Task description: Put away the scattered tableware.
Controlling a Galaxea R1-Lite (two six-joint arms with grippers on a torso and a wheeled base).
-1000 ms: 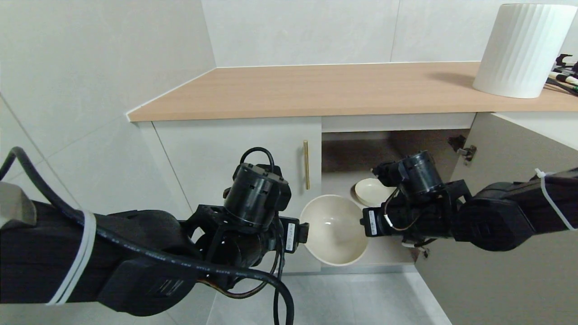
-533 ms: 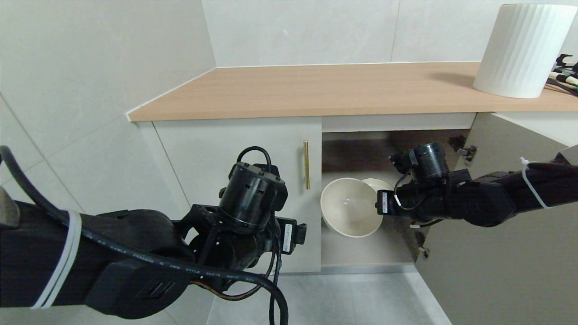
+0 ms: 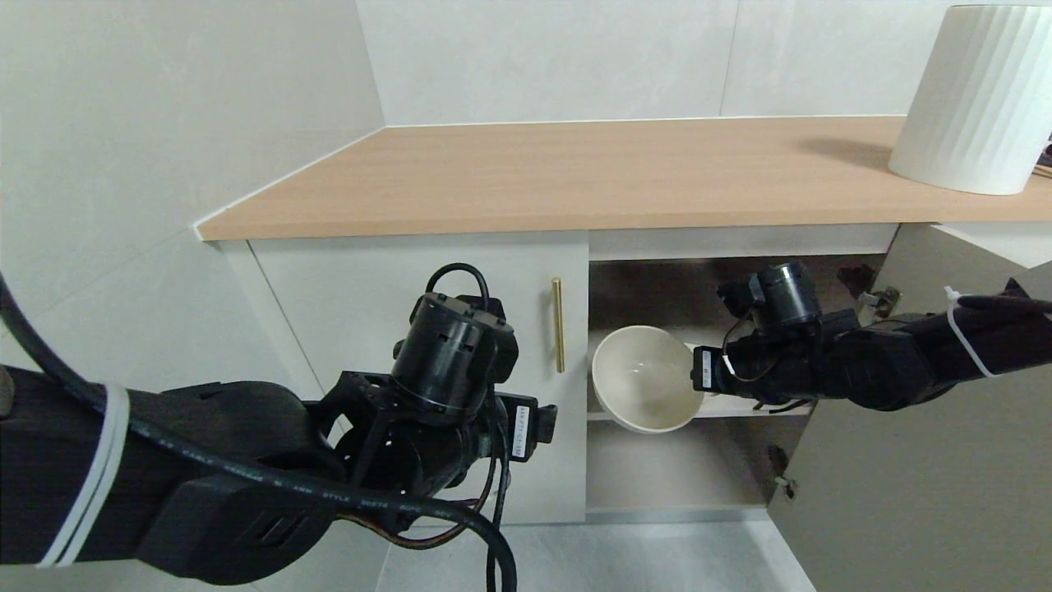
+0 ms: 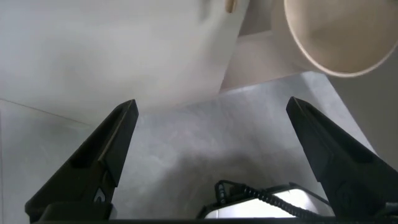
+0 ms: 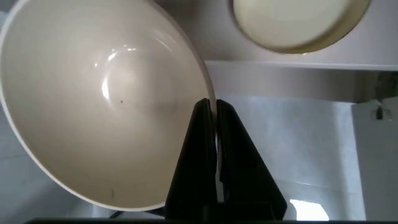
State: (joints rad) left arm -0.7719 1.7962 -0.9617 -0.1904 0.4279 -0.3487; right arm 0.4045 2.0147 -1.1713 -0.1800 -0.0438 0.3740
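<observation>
Stowing step: the right hand (image 3: 697,380) pinches a bowl (image 3: 641,385) by its rim at the open cabinet's (image 3: 723,242) mouth, just above the shelf (image 5: 298,62) holding a dish (image 5: 292,22); next it likely must ease the bowl inward and set it down, while the left hand (image 4: 211,106) hangs wide, empty.

Soft, even light from above leaves the cupboard (image 3: 657,284) shadowed inside and small glare spots in the bowl (image 5: 106,99).
</observation>
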